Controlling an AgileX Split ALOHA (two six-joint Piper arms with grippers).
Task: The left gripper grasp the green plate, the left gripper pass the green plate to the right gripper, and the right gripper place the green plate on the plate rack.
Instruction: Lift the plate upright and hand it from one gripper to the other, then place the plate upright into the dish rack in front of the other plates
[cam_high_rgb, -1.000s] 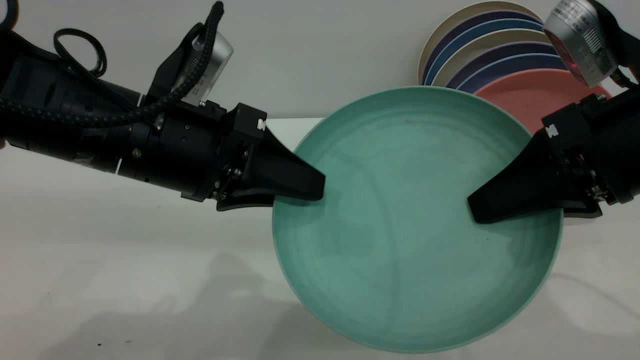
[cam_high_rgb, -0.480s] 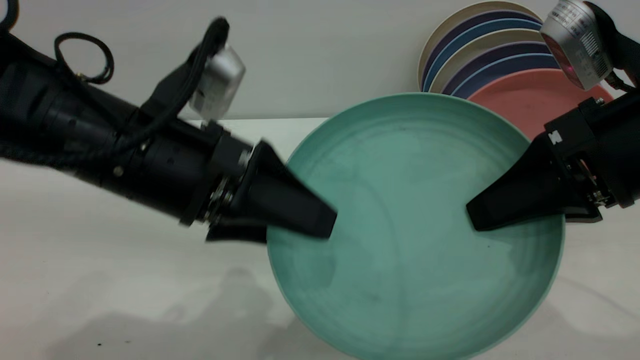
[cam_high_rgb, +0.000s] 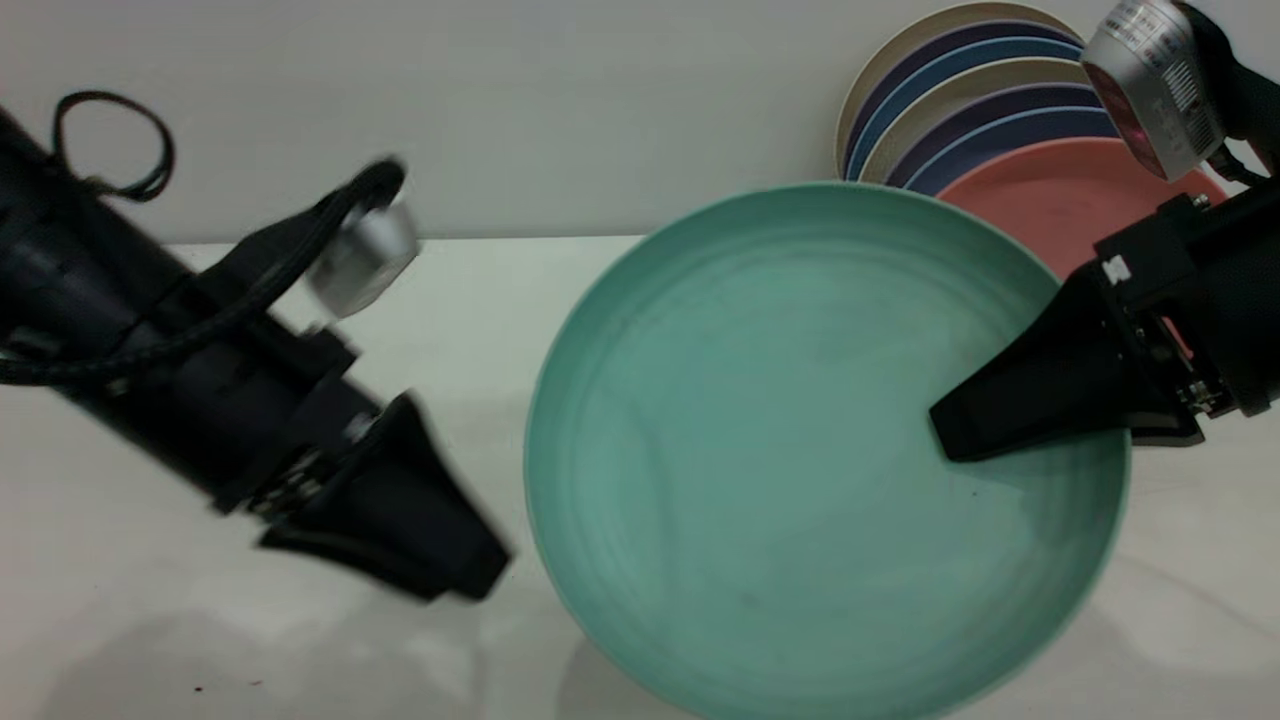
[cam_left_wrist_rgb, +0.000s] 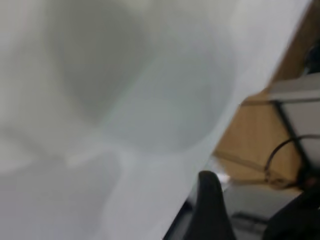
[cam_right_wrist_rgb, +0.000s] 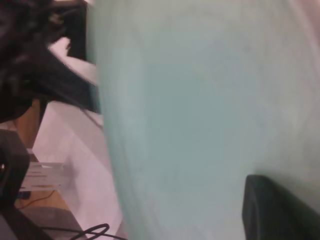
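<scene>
The right tool (cam_high_rgb: 945, 440) pinches the green plate (cam_high_rgb: 780, 460) at its right rim; the left tool (cam_high_rgb: 470, 575), off the plate's left edge, is wide open above the counter (cam_high_rgb: 150, 600).

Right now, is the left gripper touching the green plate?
No: in the exterior view the left gripper hangs clear of the green plate, which only the right gripper clamps.

The right hand (cam_high_rgb: 945, 440) clamps the green plate (cam_high_rgb: 790, 460) at its right rim, holding it above the table (cam_high_rgb: 150, 620). The left hand (cam_high_rgb: 470, 575) sits just beside the plate's left edge, apart from it. Stacked plates (cam_high_rgb: 960, 110) stand behind.
</scene>
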